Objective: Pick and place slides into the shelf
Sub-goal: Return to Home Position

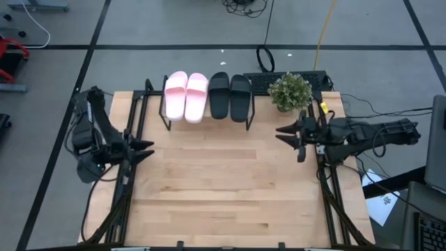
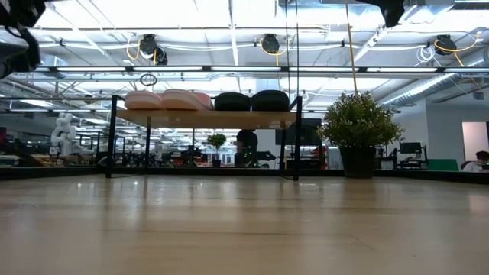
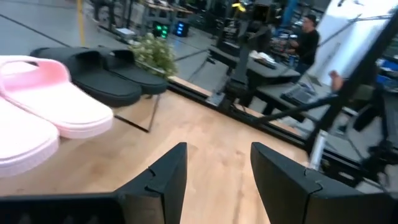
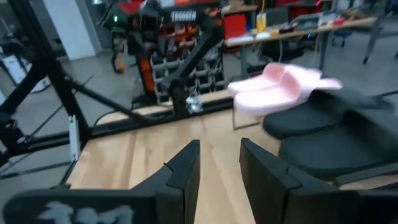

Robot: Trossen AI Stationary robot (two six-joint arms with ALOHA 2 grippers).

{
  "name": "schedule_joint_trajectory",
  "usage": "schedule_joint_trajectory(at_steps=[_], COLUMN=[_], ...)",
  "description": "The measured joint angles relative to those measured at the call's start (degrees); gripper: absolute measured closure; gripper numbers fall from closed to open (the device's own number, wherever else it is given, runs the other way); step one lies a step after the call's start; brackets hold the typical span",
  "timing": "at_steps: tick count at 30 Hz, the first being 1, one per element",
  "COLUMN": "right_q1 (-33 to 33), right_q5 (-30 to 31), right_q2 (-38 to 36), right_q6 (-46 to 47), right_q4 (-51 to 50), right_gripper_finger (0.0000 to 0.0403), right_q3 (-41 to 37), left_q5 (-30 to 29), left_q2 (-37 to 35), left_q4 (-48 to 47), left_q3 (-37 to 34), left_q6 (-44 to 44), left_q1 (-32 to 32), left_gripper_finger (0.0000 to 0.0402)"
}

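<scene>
Slides [image 1: 196, 97], pink and matte black, on wooden shelf [image 2: 206, 118]

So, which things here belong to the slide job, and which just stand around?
Job: pink slides and black slides on the shelf; left gripper and right gripper, open, at the table's sides.
Not the job: potted plant, person in the room.

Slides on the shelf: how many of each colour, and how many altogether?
pink slides: 2
black slides: 2
Total: 4, all lying side by side on top of the shelf.
</scene>
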Motion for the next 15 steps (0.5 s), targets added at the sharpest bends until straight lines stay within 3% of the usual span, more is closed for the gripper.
schedule_joint_trajectory(at_steps=[3, 7, 11, 15], right_q1=[-1.5, -2.9, -3.3, -3.3], right_q5=[-0.8, -1.1, -1.9, -5.5], right_q2=[-1.7, -2.9, -3.5, -3.9], right_q6=[-1.7, -2.5, -2.4, -1.8], right_q4=[-0.1, -1.4, -2.5, -4.5], right_gripper_finger=[0.0298, 0.0298, 0.0298, 0.0298], right_q3=[0.0, 0.0, 0.0, 0.0], left_q5=[1.8, 8.6, 18.8, 29.9], left_q2=[-1.3, -3.5, -6.4, -11.3], left_q4=[6.0, 17.1, 30.2, 35.5], left_q3=[-2.8, -7.4, -10.7, -11.8], left_q6=[4.9, 14.4, 31.0, 45.2], left_q1=[4.1, 10.4, 18.5, 27.8], left_gripper_finger=[0.0227, 0.0227, 0.0227, 0.0227])
